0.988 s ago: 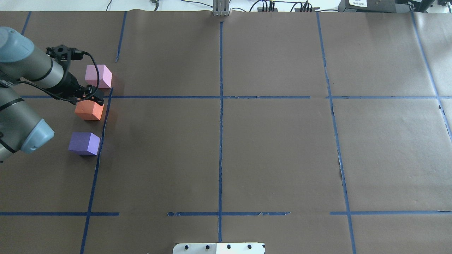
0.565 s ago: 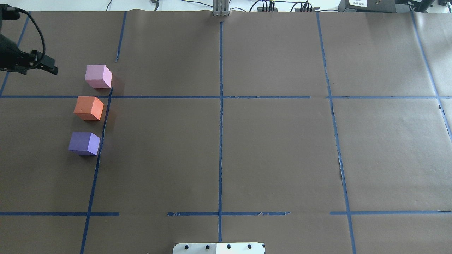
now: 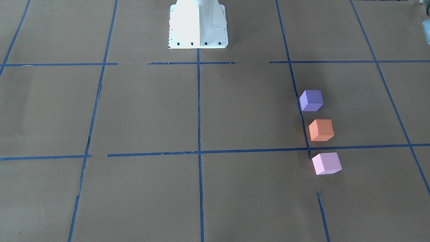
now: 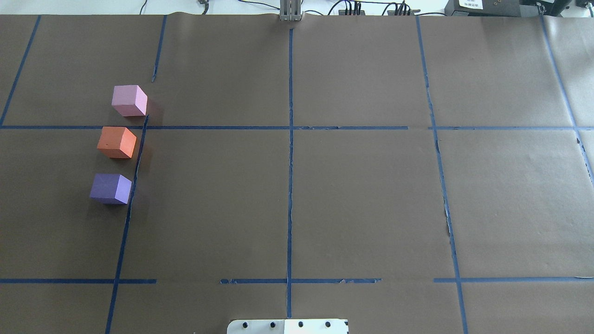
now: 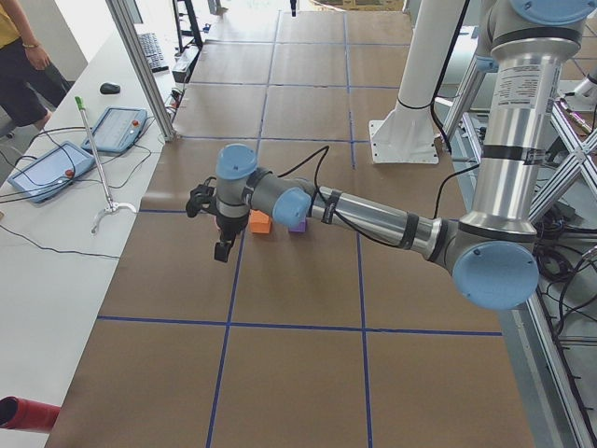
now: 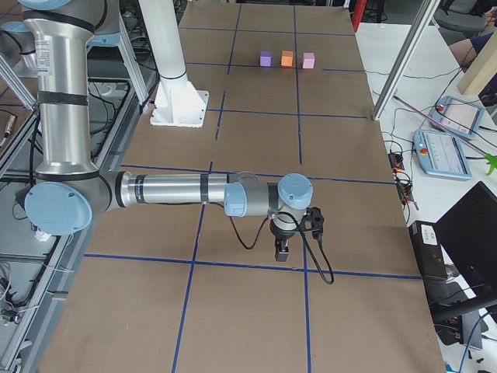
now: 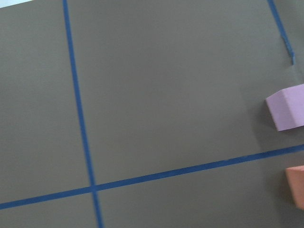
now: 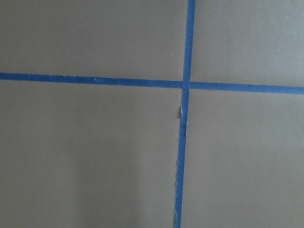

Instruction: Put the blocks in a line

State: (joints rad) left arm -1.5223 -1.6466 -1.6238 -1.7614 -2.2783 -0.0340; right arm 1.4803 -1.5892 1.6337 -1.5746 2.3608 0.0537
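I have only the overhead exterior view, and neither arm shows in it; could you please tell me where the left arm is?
Observer: In the exterior left view the left end effector hangs beside the pink end of the row; open or shut, I cannot tell.
Operator: Thank you. Does its wrist camera catch any blocks?
Observer: Yes, the pink block and a corner of the orange block, both at its right edge.
Operator: And the right arm, please?
Observer: The exterior right view shows the right end effector far from the row; its wrist camera shows only a blue tape crossing.
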